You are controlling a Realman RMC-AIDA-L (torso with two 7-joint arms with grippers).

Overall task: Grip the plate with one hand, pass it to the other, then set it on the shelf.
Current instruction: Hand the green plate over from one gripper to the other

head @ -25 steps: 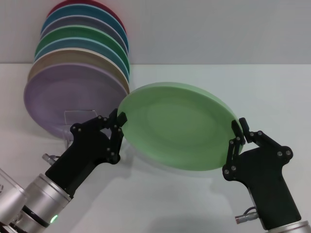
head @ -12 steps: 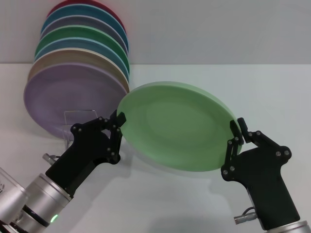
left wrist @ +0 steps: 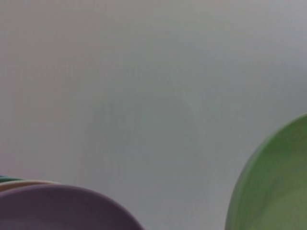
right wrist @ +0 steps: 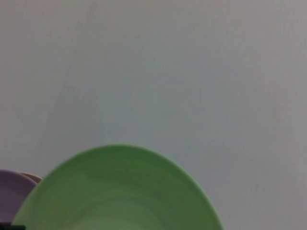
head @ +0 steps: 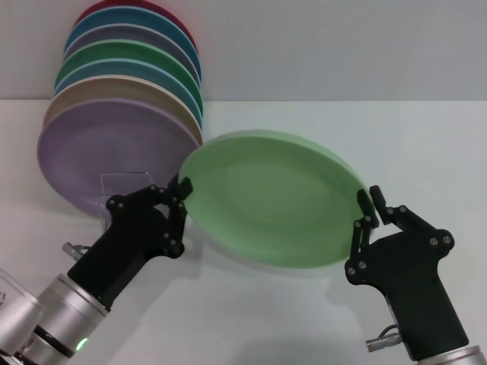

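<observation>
The pale mint-green plate (head: pixel 274 198) hangs tilted above the white table, held at two opposite edges. My left gripper (head: pixel 183 186) is shut on its left rim. My right gripper (head: pixel 370 199) is shut on its right rim. Part of the plate (left wrist: pixel 273 191) also shows in the left wrist view, and its upper part (right wrist: pixel 120 191) in the right wrist view. Just left of the left gripper stands the shelf (head: pixel 125 182), with its clear looped front showing in front of a lavender plate; most of it is hidden by the plates it carries.
Several coloured plates stand in a row on the shelf at the back left, a lavender plate (head: pixel 99 152) foremost and a dark red one (head: pixel 137 11) rearmost. The white table (head: pixel 426 144) reaches right and forward. A grey wall rises behind.
The plate and both grippers have stayed in about the same place. The plate's left rim sits about as high as before.
</observation>
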